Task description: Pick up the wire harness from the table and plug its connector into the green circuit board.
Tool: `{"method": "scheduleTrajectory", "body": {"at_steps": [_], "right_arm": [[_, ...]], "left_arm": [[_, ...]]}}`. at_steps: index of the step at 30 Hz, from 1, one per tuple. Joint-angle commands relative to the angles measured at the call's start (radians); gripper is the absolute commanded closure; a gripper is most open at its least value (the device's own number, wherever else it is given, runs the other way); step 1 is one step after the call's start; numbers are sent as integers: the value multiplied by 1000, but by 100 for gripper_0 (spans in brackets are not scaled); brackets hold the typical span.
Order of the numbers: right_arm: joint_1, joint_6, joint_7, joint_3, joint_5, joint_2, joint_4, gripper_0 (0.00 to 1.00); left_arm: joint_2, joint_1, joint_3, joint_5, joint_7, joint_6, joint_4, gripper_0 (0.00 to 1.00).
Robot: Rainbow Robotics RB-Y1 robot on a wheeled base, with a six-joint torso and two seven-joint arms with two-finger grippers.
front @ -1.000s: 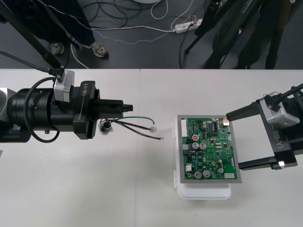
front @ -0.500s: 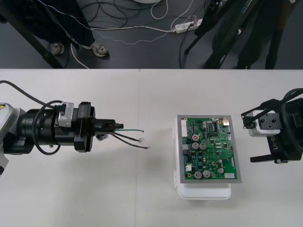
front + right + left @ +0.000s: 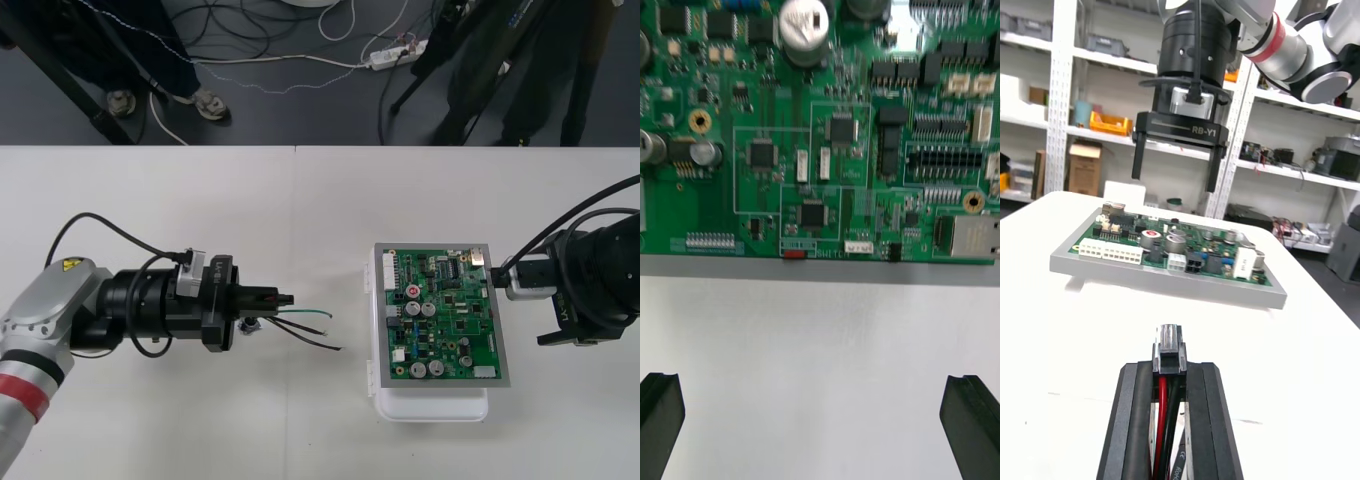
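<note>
Left claw [image 3: 281, 298] clamped on the plug [image 3: 1169, 349]; board [image 3: 441, 320] lay straight ahead, well apart.

Between the black fingers [image 3: 1139, 420] ran red and black wires, with the small black moulded plug standing just proud of the tips, its long axis in line with the fingers and aimed at the board's near edge. The rest of the harness trailed beside the claw: the round metal socket [image 3: 248, 327] hung by the finger roots, and thin green and black leads [image 3: 308, 326] strayed forward, ends loose, over the plain matt table [image 3: 300, 200]. Beyond, the flat green board sat level on its white base [image 3: 430, 406], pale headers [image 3: 1111, 252] along the facing edge. Past its far edge hovered the right claw [image 3: 1178, 166], fingers wide apart and gripping nothing. The left arm was judged nearer for the insertion.
</note>
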Motion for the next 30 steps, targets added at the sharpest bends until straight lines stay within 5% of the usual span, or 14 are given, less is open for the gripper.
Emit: {"method": "scheduleTrajectory", "body": {"at_steps": [1, 18, 30], "right_arm": [[-33, -5, 38, 11, 43, 18, 22, 0], [-35, -5, 55, 77, 209, 114, 22, 0], [-39, -5, 75, 155, 317, 114, 22, 0]], "left_arm": [[-76, -76, -16, -16, -152, -46, 64, 100], [-86, -142, -113, -53, -167, -17, 70, 100], [-86, -156, -257, 50, -177, 137, 70, 100]]}}
